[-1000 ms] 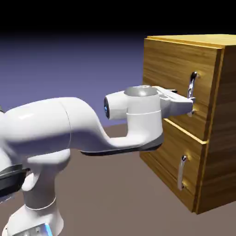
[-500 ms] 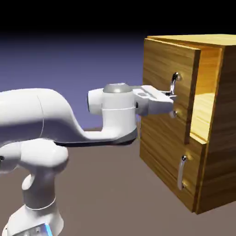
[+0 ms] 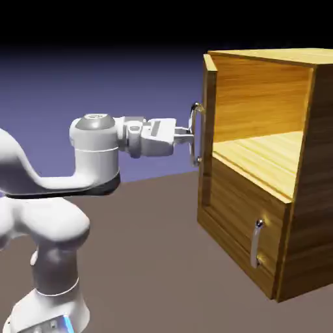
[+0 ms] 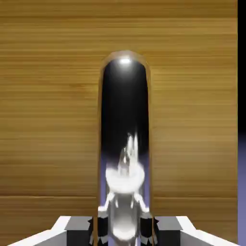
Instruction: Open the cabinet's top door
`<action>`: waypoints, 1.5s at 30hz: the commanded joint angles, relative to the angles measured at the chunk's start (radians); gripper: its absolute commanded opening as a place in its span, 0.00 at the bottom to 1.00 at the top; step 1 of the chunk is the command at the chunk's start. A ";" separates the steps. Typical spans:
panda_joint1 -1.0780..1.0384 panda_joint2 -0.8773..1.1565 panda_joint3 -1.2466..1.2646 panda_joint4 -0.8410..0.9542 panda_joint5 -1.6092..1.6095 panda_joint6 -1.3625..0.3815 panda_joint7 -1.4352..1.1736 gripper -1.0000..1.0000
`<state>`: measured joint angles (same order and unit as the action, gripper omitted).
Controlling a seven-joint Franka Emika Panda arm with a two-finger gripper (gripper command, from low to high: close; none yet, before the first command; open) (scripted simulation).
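The light-brown wood cabinet (image 3: pixel 315 162) stands at the right. Its top door (image 3: pixel 209 104) is swung wide and shows edge-on at the cabinet's left front corner, leaving the upper compartment (image 3: pixel 260 110) exposed. My gripper (image 3: pixel 188 135) reaches in from the left, shut on the door's curved silver handle (image 3: pixel 194 120). In the hand view the handle (image 4: pixel 125 110) fills the middle as a tall shiny arch against the top door (image 4: pixel 48 96), and my gripper (image 4: pixel 124 229) clamps its lower part at the bottom edge.
The lower door (image 3: pixel 237 218) is closed, its short silver handle (image 3: pixel 256 244) untouched. The inner shelf (image 3: pixel 266 156) of the upper compartment is bare wood. The arm's elbow and base (image 3: pixel 58 260) stand at the lower left on the brown tabletop.
The hand has pulled back to the left with the handle in its grip, and the top door has swung from closed to wide open.
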<state>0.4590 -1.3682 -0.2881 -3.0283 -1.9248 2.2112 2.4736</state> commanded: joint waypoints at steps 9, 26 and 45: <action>0.052 -0.046 0.326 -0.038 0.355 -0.214 -0.028 0.00; 0.029 0.252 0.943 0.206 0.953 -0.678 0.077 0.00; -0.591 0.592 1.579 0.838 1.284 -1.178 0.187 0.00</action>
<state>-0.1321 -0.7762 1.2905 -2.1909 -0.6411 1.0338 2.6600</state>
